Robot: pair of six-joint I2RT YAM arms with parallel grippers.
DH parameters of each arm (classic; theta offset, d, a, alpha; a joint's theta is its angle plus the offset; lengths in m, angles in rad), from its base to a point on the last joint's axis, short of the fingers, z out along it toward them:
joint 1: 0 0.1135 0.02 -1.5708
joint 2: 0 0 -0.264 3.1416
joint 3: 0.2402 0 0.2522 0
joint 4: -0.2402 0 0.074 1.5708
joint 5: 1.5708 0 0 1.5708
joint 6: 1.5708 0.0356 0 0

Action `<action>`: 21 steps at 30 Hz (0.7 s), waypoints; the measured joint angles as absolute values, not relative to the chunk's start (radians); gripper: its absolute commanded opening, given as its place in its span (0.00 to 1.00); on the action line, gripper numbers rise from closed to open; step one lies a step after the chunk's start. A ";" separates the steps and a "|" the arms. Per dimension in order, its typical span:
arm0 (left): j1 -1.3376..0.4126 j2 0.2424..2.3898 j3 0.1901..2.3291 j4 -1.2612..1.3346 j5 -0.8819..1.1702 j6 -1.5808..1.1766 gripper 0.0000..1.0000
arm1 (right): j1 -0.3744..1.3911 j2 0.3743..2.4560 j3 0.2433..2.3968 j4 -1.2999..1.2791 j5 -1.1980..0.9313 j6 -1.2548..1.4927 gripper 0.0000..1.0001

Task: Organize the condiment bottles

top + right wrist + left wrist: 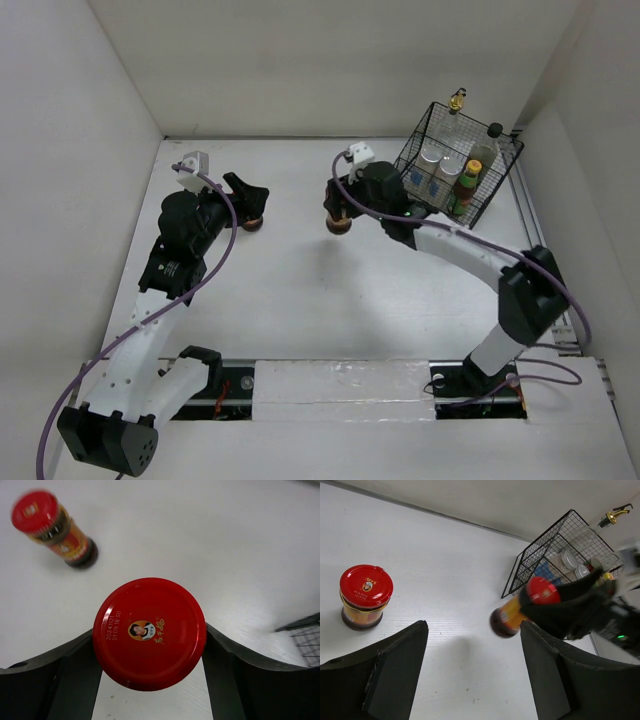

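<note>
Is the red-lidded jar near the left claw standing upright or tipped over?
Upright: the jar stands on its base on the table, red lid on top.

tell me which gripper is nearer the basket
Right. The right gripper sits just left of the basket, straddling a jar; the left gripper is much farther left.

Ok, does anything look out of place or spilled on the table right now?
Nothing spilled or damaged. The right arm's jar leans in the left wrist view, possibly just camera angle. It and the other red-lidded jar are outside the wire basket.
</note>
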State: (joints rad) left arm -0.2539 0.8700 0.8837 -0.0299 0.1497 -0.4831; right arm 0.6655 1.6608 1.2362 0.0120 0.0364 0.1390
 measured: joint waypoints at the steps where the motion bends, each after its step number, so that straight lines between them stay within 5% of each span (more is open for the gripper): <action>1: -0.254 0.870 0.884 -0.030 0.150 -0.484 0.70 | 0.652 1.612 1.227 0.014 0.045 0.141 0.50; 8: -0.254 0.870 0.884 -0.030 0.154 -0.483 0.70 | 0.459 1.414 1.222 0.106 0.119 0.165 0.47; 21: -0.254 0.870 0.884 -0.030 0.154 -0.483 0.70 | 0.282 1.481 1.179 0.105 0.173 0.170 0.47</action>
